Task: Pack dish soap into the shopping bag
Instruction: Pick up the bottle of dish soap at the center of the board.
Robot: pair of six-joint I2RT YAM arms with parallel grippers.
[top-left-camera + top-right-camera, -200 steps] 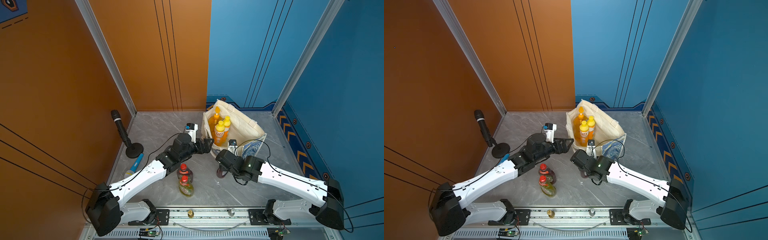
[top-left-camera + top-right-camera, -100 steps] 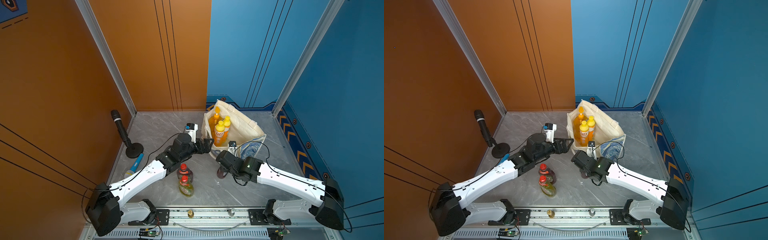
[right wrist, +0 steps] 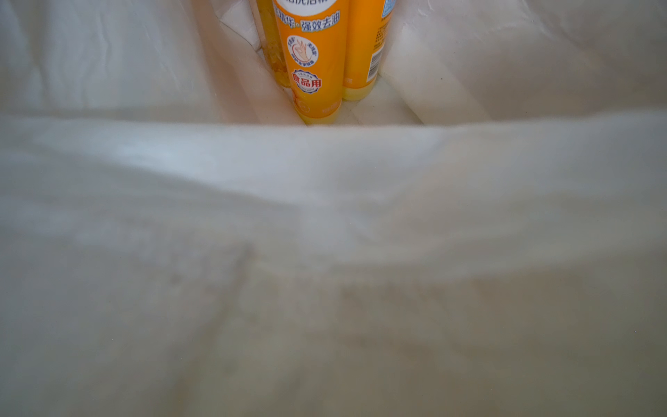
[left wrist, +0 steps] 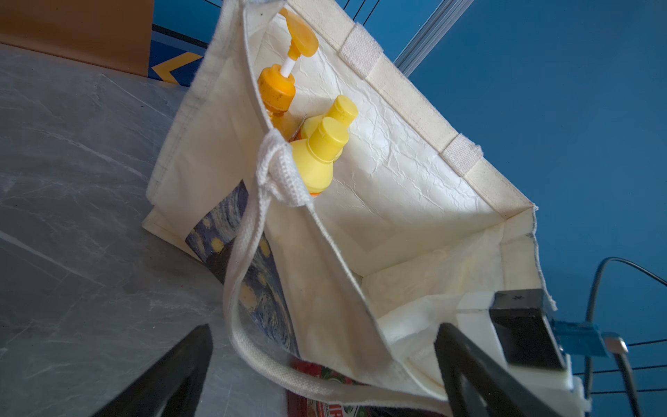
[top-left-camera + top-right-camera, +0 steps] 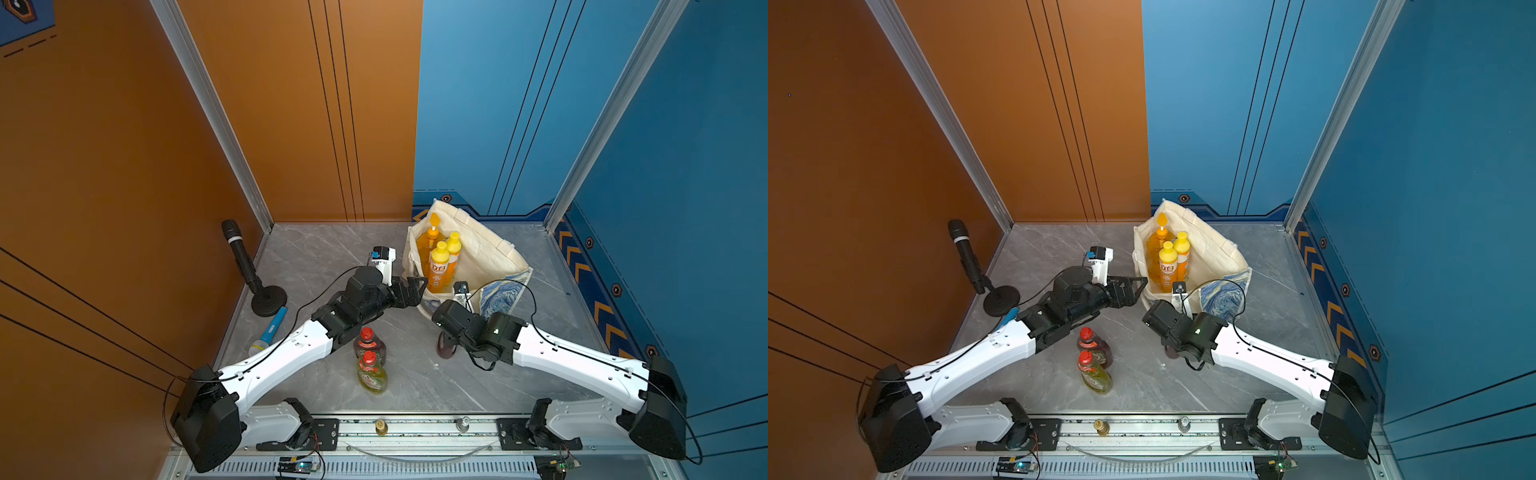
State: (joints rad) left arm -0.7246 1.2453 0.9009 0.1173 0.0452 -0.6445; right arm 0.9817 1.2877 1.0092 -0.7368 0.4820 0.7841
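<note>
The cream shopping bag (image 5: 490,253) (image 5: 1214,249) stands open at the back, its blue-and-yellow print folded out at the near corner. Inside it stand an orange pump bottle (image 5: 428,245) and two yellow-capped orange bottles (image 5: 439,266) (image 4: 317,159). A dark red bottle (image 5: 369,343) and a yellow-green, red-capped one (image 5: 371,372) stand on the table. Another dark red bottle (image 5: 445,349) sits under my right gripper (image 5: 446,318), whose fingers are hidden; bag fabric (image 3: 325,234) fills its wrist view. My left gripper (image 5: 413,289) (image 4: 325,361) is open, straddling the bag's near wall and handle.
A black microphone (image 5: 243,257) on a round stand is at the left wall, with a blue-handled object (image 5: 270,328) lying beside it. Orange and blue walls close in the grey marble table (image 5: 324,257) on three sides. A metal rail (image 5: 415,428) runs along the front.
The bag's printed near corner shows a little more beside my right gripper. Both arms have barely moved.
</note>
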